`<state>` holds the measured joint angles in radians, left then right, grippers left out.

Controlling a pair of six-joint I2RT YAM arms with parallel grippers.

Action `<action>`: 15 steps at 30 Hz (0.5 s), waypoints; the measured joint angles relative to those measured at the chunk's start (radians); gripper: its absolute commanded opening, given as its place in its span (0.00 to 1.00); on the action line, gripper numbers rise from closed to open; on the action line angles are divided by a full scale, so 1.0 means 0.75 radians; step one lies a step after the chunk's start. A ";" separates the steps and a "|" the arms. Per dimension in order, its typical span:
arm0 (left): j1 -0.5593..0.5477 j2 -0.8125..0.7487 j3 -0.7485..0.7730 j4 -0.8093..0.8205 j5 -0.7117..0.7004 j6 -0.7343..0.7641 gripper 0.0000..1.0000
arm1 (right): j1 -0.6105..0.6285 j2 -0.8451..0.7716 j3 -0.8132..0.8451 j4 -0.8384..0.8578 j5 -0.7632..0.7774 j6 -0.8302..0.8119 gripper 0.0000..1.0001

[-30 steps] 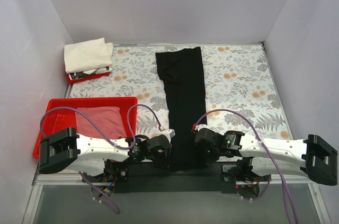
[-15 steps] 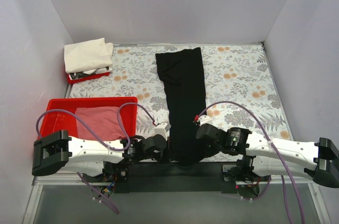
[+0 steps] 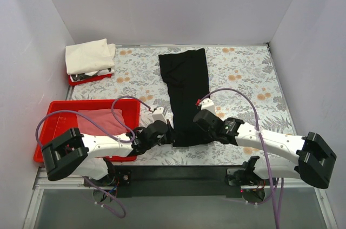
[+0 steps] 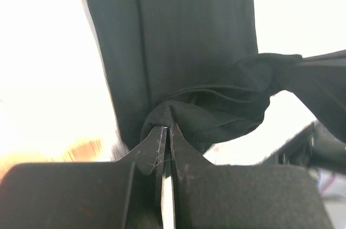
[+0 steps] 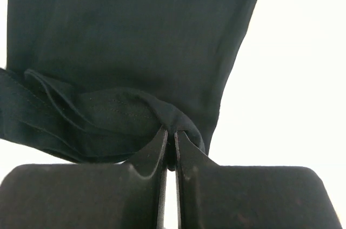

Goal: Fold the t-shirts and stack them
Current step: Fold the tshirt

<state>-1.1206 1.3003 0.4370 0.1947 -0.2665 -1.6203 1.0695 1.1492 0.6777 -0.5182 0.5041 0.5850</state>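
The long, narrow, plain black cloth t-shirt (image 3: pixel 185 85) lies lengthwise down the middle of the floral tablecloth (image 3: pixel 248 77). The left gripper (image 4: pixel 165 131) and the right gripper (image 5: pixel 170 136) each pinch a bunched near corner of it.

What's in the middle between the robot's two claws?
The near end of the black t-shirt, bunched up and pinched by the left claw and right claw. The top view shows it, and both wrist views too.

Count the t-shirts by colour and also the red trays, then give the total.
black t-shirt: 1
pink t-shirt: 1
cream-white t-shirt: 1
red trays: 2 (large tray, small tray)
Total: 5
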 measured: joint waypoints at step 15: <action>0.410 0.311 0.340 0.141 0.042 0.320 0.00 | -0.416 0.433 0.352 0.335 -0.073 -0.399 0.01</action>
<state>-0.8131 1.5337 0.6922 0.3008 -0.2352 -1.3800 0.7578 1.4742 0.9421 -0.2668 0.4492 0.2859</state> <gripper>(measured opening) 0.022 0.021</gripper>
